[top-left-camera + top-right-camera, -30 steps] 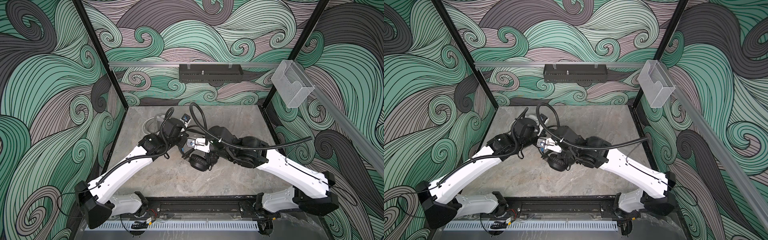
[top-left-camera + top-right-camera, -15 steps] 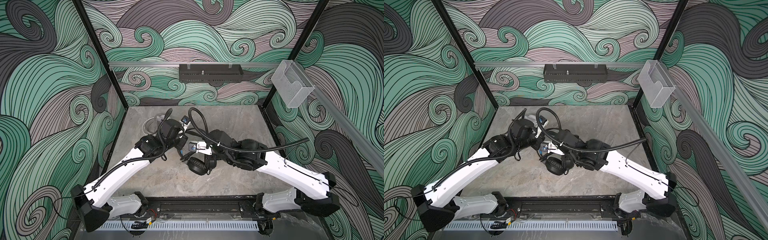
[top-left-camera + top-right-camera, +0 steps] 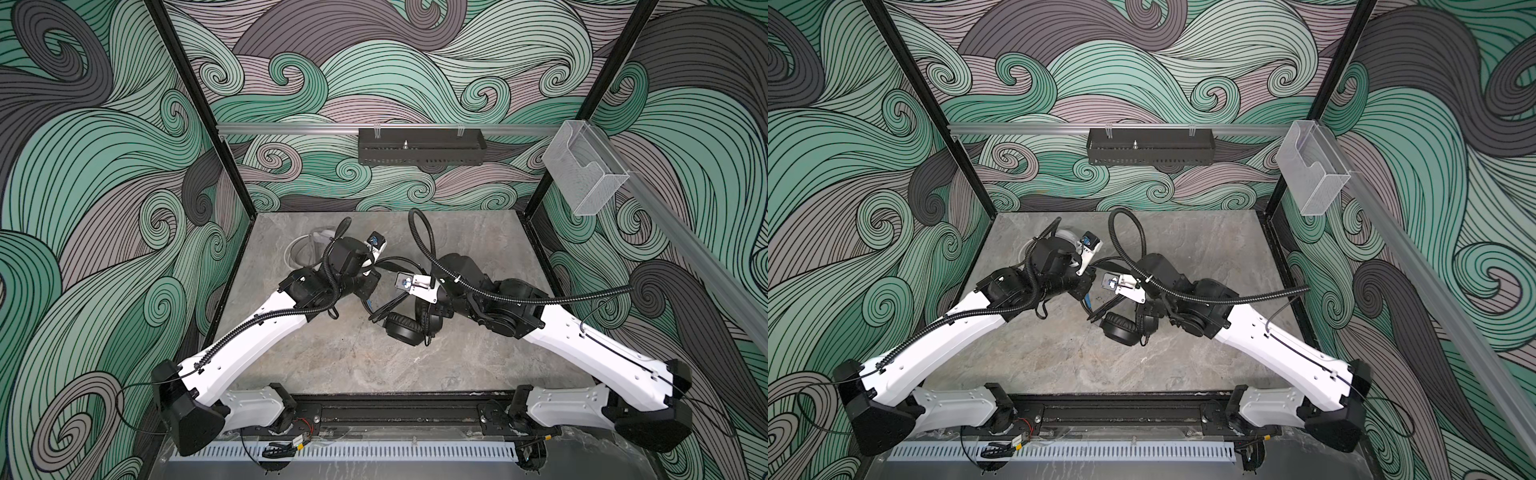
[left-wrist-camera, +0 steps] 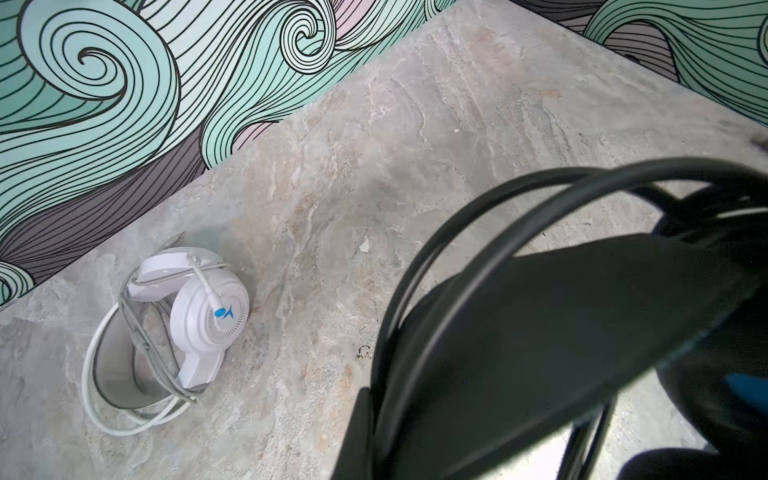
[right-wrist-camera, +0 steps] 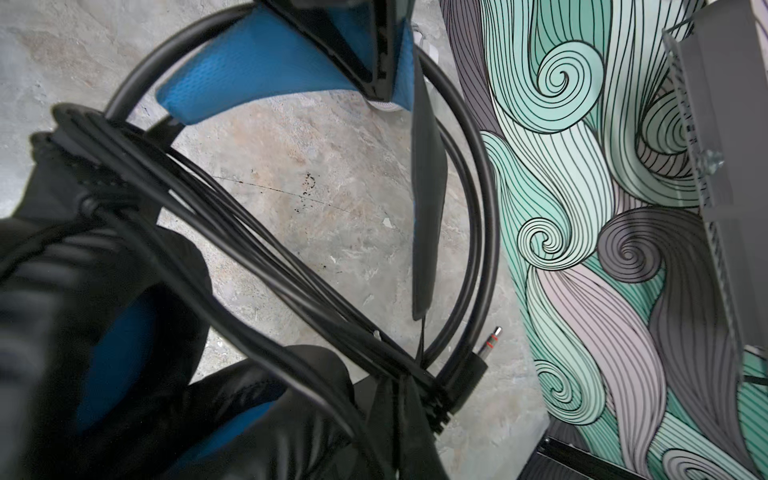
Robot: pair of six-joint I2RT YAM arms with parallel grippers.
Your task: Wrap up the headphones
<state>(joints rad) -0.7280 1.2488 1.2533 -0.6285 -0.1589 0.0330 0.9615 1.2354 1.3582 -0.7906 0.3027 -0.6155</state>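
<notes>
Left pincer (image 3: pixel 366 296) pinches the black headphones (image 3: pixel 401 328) by their blue mesh band (image 5: pixel 266 70); right pincer (image 3: pixel 428 309) closed, hold hidden.

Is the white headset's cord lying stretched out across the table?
No, the pale cord is looped in a bundle around the white headset.

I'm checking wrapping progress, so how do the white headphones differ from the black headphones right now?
The white headphones lie alone on the table by the wall; the black headphones sit between the left arm and right arm. The white ones have a pale cord; the black ones a black cord and blue band lining. Shared: each cord is looped around its own headset.
</notes>
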